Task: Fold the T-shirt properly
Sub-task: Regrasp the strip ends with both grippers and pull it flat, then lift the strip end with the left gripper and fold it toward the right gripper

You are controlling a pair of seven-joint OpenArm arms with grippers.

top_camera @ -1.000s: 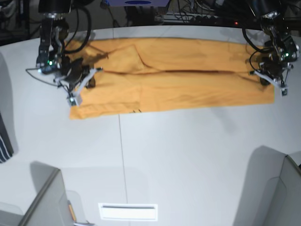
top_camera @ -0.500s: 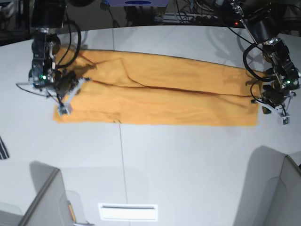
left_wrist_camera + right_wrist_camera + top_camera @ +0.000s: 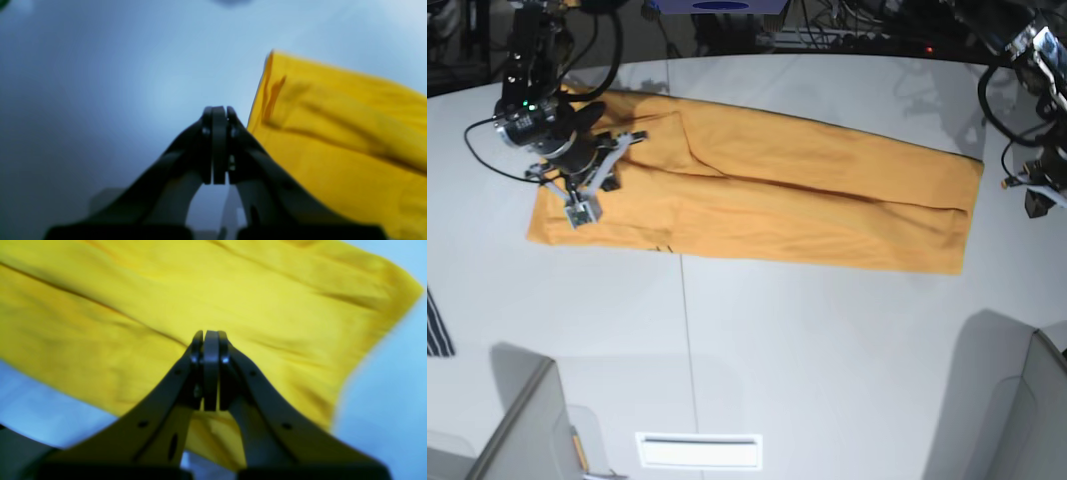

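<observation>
Both wrist views blurred; left tool cut off by base edge.

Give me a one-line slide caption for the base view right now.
Long-folded orange T-shirt lies flat on the white table; right gripper over its end, left gripper clear, both shut.

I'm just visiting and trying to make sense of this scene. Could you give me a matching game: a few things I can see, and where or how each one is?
Things:
1. T-shirt
2. left gripper
3. right gripper
4. striped garment

States:
A. shut, over orange cloth
B. at the table's edge, partly out of view
C. shut, over bare table beside the cloth
D. lying in a long folded band

Pairs: 1-D, 2-C, 3-A, 4-B
</observation>
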